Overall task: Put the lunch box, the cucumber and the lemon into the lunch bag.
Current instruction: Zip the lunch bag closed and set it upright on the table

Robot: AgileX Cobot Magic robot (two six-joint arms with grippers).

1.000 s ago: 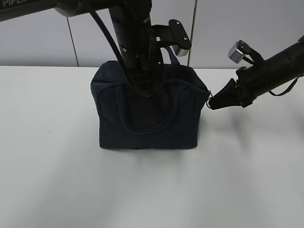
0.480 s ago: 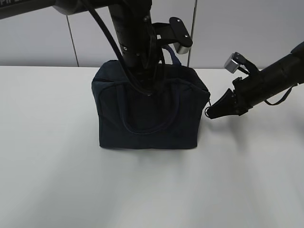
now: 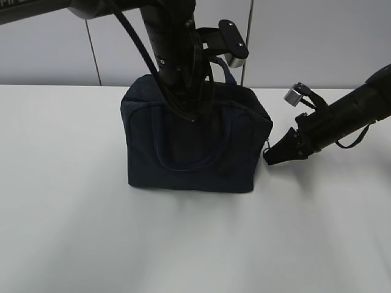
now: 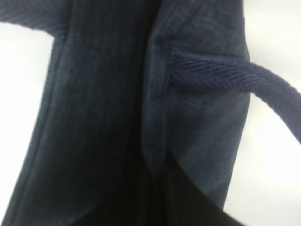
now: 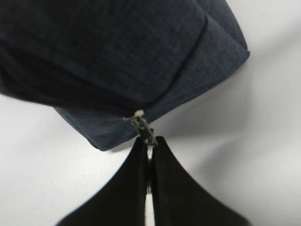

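Observation:
The dark navy lunch bag [image 3: 189, 152] stands upright on the white table. My left gripper [image 3: 189, 113] comes down on its top between the loop handles. In the left wrist view a fold of the lunch bag [image 4: 94, 117] runs into the dark shut jaws at the bottom edge, beside one handle [image 4: 225, 80]. My right gripper [image 3: 269, 156] sits low at the bag's right end, shut on the metal ring pull [image 5: 149, 151] of the zip, beside the lunch bag [image 5: 117, 56]. The lunch box, the cucumber and the lemon are out of view.
White tabletop [image 3: 91, 232] surrounds the bag on all sides. A grey panelled wall [image 3: 317, 43] rises behind the table's far edge. The left arm's cable and wrist camera hang over the bag's top.
My right gripper has moved down the bag's right end with the ring pull in it. The bag has shifted slightly. The left gripper stays on the bag's top.

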